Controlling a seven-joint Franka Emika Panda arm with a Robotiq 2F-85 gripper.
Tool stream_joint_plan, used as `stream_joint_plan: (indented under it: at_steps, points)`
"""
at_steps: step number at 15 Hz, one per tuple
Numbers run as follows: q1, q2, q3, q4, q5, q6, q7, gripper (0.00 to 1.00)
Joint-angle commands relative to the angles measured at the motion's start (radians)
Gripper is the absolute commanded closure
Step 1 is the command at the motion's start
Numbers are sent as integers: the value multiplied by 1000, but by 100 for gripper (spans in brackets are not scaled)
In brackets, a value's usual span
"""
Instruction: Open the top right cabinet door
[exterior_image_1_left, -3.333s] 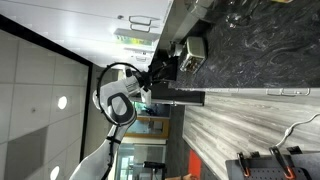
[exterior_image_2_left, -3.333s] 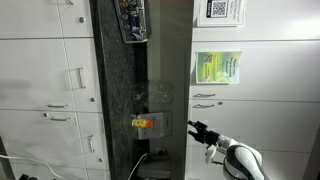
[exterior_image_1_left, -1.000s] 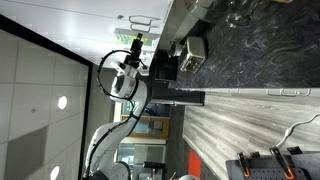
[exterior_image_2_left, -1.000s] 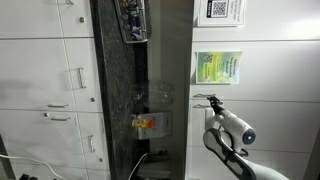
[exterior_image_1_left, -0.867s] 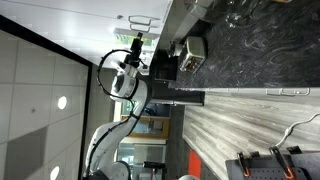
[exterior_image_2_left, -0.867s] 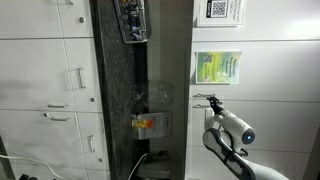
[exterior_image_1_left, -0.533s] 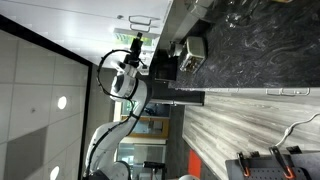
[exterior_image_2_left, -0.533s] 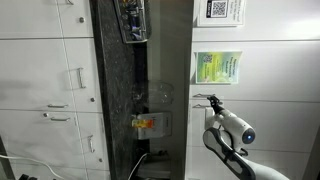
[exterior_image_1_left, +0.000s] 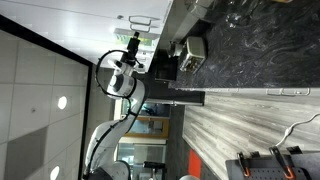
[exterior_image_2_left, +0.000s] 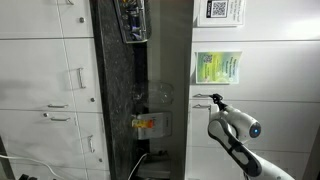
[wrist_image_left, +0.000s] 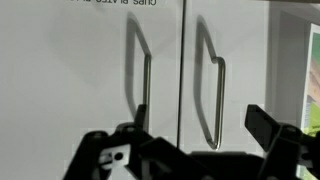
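The wrist view shows two plain light grey-white cabinet doors side by side, each with a slim silver bar handle. The top right cabinet door (wrist_image_left: 245, 50) is the right one, and its handle (wrist_image_left: 217, 100) stands between my gripper's (wrist_image_left: 200, 128) two dark fingers. The fingers are spread apart and do not touch the handle. In an exterior view the gripper (exterior_image_2_left: 212, 99) is at the inner edge of this door (exterior_image_2_left: 285, 115), which is closed. In the other exterior view the arm (exterior_image_1_left: 125, 78) reaches toward the cabinet front, seen edge-on.
The neighbouring door (wrist_image_left: 70, 90) has its own handle (wrist_image_left: 143, 75), and the right door has a green paper sheet (exterior_image_2_left: 217, 67). A dark marbled counter (exterior_image_2_left: 120, 90) with a small orange-topped object (exterior_image_2_left: 145, 123) lies beside the cabinets. More white doors (exterior_image_2_left: 40, 90) lie beyond the counter.
The arm rose from low in the picture to the cabinet handles, then shifted slightly in the last half second. The door stays closed.
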Motion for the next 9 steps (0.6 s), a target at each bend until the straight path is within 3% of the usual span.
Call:
stream_joint_plan:
  at_steps: [1,9]
  points:
    - [-111,9,106,73,33,-68,-74,0]
    - [-342,-32,286,163,63,-85,-79,0]
